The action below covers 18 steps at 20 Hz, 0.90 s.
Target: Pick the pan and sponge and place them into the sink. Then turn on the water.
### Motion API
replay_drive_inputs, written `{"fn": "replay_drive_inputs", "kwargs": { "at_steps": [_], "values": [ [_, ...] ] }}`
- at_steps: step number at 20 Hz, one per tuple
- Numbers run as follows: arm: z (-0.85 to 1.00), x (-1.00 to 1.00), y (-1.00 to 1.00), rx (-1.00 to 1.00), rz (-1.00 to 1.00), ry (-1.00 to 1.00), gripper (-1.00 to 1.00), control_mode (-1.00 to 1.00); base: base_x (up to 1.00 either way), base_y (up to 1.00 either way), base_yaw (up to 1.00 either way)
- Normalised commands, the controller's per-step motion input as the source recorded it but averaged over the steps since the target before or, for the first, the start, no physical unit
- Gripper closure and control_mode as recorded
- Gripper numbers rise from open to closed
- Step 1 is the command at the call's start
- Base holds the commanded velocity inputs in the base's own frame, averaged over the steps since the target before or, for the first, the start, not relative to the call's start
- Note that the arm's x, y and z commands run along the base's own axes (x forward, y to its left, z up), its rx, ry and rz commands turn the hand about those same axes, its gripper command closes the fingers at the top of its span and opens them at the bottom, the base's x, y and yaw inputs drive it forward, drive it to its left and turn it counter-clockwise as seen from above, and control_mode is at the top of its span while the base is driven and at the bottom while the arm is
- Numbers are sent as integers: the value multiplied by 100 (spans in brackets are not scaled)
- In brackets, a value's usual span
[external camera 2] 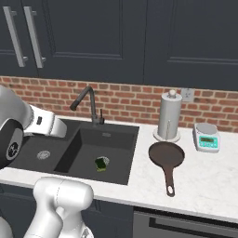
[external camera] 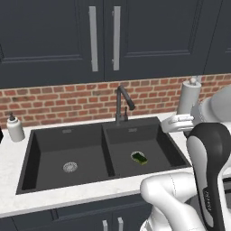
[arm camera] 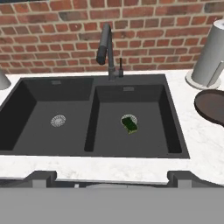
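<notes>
Pan [external camera 2: 166,155] sits on the white marble counter [external camera 2: 204,186], to the right of the sink [external camera 2: 74,158], handle pointing toward the counter's front edge at about 6 o'clock from the pan body in the right base view. Nothing in it, nothing touching it. In my hand view its dark rim [arm camera: 211,106] pokes in at 3 o'clock, just below the paper towel roll [arm camera: 211,56].

Sponge [external camera: 139,158] is down in the right basin, green scrub side up, lying on or right at the drain; I can't tell how much of the drain it covers. Same spot in hand view [arm camera: 129,124] and right base view [external camera 2: 102,163]. Left basin has its silver drain [external camera: 70,167] showing.

Faucet [external camera: 122,103] stands behind the divider at 12 o'clock from the sink centre, spout angled over the right basin. No stream visible from it.

My gripper [arm camera: 111,179]: fingertips [arm camera: 43,178] spread wide at the bottom of the hand view, holding nothing. Hand hangs above the front counter edge, looking across the sink at the brick wall [arm camera: 57,35].

Other stuff: paper towel roll [external camera 2: 169,117] just behind the pan at 12 o'clock, a small scale [external camera 2: 206,136] at 2 o'clock from the pan, soap dispenser [external camera: 15,128] on the counter left of the sink at 9 o'clock. Dark cabinets [external camera: 58,40] above.
</notes>
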Motion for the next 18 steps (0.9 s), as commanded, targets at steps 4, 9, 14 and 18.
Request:
{"fn": "replay_drive_inputs", "kwargs": {
  "at_steps": [4, 9, 14, 18],
  "values": [
    [0, 0, 0, 0, 0, 0, -100, 100, 21, -6, 0],
    [0, 0, 0, 0, 0, 0, -100, 100, 1, -16, 0],
    [0, 0, 0, 0, 0, 0, -100, 100, 0, -14, 0],
    [-7, 1, -16, 0, 0, 8, -100, -100, 0, -10, 0]
  ]
}}
